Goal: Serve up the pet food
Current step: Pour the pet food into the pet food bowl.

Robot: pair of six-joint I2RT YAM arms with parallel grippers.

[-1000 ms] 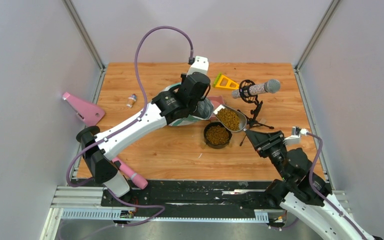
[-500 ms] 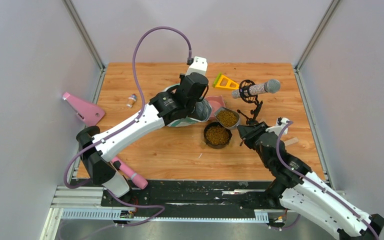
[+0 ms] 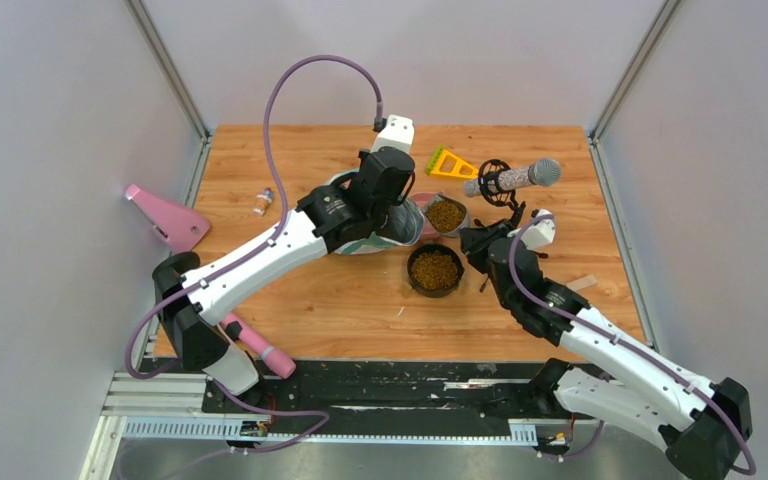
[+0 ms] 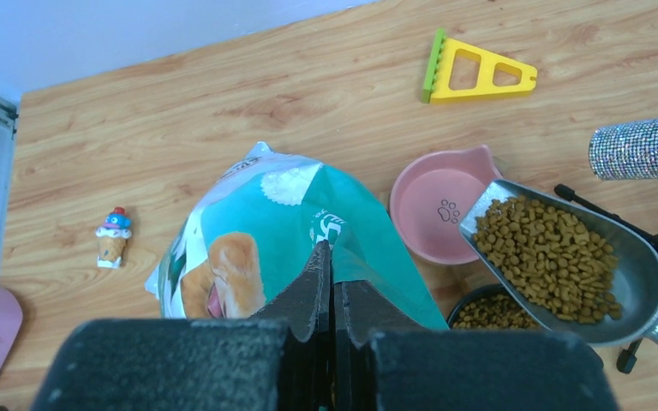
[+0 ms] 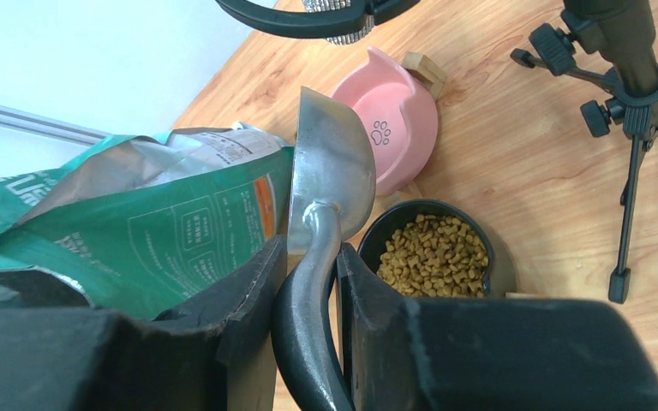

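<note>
Though my right end effector (image 5: 308,253) grasps the scoop (image 5: 330,163) handle, its wrist view hides the kibble (image 4: 548,257) heaped above the pink bowl (image 4: 433,205) rim. My left end effector (image 4: 330,261) is clenched at the bag (image 4: 248,214), hold unclear.

The pet food (image 4: 548,257), small brown dry pellets, lies in two lots: a loose heap filling the grey scoop (image 4: 643,282), roughly level above the pink bowl's (image 4: 433,201) edge, and a layer in the black bowl (image 3: 410,270) just beside.

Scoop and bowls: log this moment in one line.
left pincer: shut on bag | right pincer: shut on scoop | scoop: full of pet food, at pink bowl | pink bowl: empty | black bowl: holds pet food
</note>
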